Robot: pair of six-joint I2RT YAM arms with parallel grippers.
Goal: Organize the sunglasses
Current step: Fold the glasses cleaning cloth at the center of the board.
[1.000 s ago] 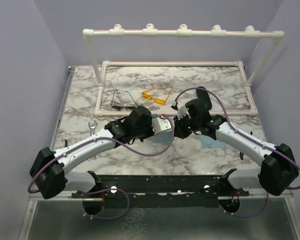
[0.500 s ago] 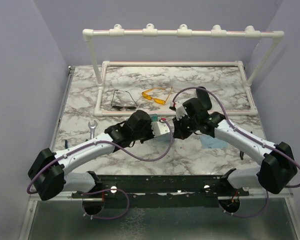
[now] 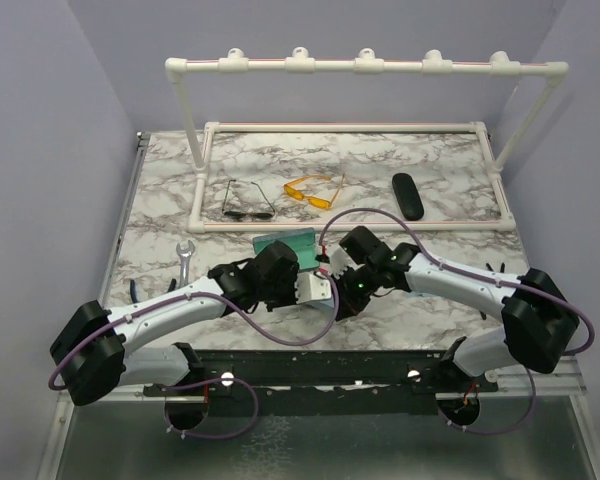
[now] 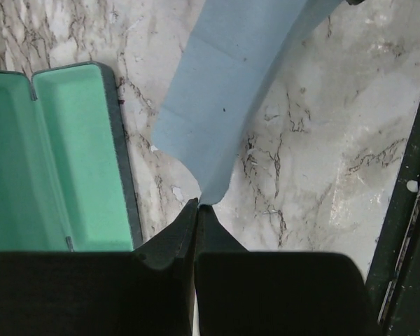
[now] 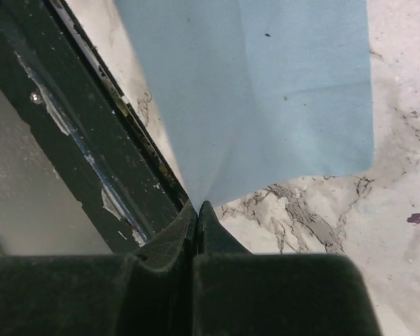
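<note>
The sunglasses lie on the far half of the table, apart from both arms. The dark wire pair [image 3: 248, 203] has its lenses toward the near side, its front running left to right and its arms reaching away. Just to its right, the yellow-orange pair [image 3: 313, 193] lies on a slant, with its left end a little farther back and its arms open toward the far side. Both sit inside a white pipe frame [image 3: 340, 127] laid flat on the table [image 3: 430, 160], whose top is white marble pattern with grey veins. A black oval case [image 3: 408, 195] lies inside the frame too, well to the right. Just on the near side of the frame's front rail, an open case [image 3: 283, 243] shows its green lining. Nearer still, the left gripper [image 4: 197, 204] and right gripper [image 5: 196, 204] are each clenched on a corner of a blue cloth [image 4: 231, 84]. A wrench [image 3: 185, 258] lies on the left. A black rail [image 3: 310, 362] edges the near side, a white pipe rack [image 3: 365, 65] spans the back, and the walls [image 3: 40, 150] are pale purple.
</note>
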